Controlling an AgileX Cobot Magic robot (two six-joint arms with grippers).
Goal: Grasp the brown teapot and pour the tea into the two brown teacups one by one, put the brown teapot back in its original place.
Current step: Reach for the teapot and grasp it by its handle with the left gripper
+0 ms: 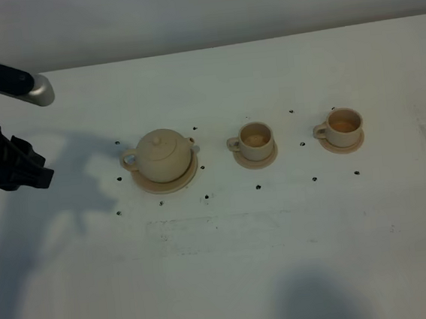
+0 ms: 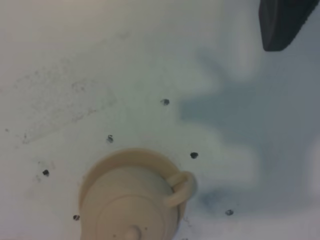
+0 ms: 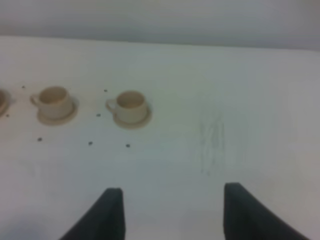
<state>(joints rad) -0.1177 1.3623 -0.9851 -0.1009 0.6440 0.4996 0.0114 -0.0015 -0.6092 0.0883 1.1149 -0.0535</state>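
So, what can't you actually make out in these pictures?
Cups: too small and blurred in both views to tell whether they hold tea.
Teapot: the left wrist view's edge cuts much of it off; no spout shows there.
Left jaws: one dark tip in the wrist view; the other out of frame.
Right jaws: absent from the high view; only cropped tips in the wrist view.

Exterior high view: set above the table [image 1: 299, 272], looking steeply down and slightly toward its far edge; the brown teapot [image 1: 163, 155], middle teacup [image 1: 256, 140] and outer teacup [image 1: 343, 126] appear small, in one row. Left wrist view: close over the table, facing almost straight down onto the brown teapot's handle side. Right wrist view: lower and farther off, facing obliquely across the table toward both teacups, which it shares with the high view
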